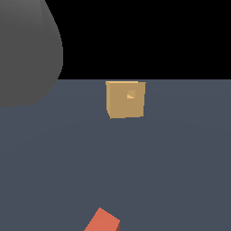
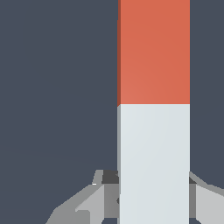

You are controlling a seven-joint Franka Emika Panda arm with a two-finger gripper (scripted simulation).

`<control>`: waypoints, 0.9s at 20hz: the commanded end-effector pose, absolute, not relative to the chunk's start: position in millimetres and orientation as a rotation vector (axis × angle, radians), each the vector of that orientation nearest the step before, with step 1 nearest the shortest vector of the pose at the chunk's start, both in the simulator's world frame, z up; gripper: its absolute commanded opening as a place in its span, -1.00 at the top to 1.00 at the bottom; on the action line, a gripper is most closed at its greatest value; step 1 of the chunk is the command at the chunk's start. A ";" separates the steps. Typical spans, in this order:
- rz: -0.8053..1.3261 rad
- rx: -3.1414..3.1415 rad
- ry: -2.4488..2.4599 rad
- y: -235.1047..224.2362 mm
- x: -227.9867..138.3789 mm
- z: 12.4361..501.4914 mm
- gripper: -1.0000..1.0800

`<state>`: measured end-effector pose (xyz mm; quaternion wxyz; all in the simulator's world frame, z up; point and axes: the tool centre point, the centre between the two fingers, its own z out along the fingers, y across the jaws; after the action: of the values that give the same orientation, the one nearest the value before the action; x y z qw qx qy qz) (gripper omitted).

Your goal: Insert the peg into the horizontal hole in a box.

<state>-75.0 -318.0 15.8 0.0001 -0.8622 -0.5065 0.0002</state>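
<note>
The peg point(image 2: 154, 109) fills the wrist view, its red-orange part pointing away from the fingers and its pale white part between them. My gripper point(image 2: 153, 179) is shut on the peg's white part, with a finger point(image 2: 109, 188) against each side. In the exterior view only the peg's red-orange end point(image 1: 103, 221) shows, at the bottom edge. The tan box point(image 1: 125, 99) stands well beyond it on the dark grey-blue floor. The horizontal hole point(image 1: 131, 94), a small square opening, is in the box's facing side. The gripper itself is out of the exterior view.
A large, blurred grey rounded shape point(image 1: 27, 49) fills the exterior view's upper left, close to the camera. The dark grey-blue floor point(image 1: 180, 158) stretches between the peg and the box. Black background lies behind the box.
</note>
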 end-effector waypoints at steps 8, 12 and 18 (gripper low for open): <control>0.001 -2.670 -1.656 -292.1 -53.2 23.3 1.00; 0.002 -2.618 -1.738 -257.1 -26.9 32.8 1.00; 0.003 -2.487 -1.923 -169.7 25.9 55.0 1.00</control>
<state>11.5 -196.0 47.6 -0.0001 -0.8036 -0.5951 0.0017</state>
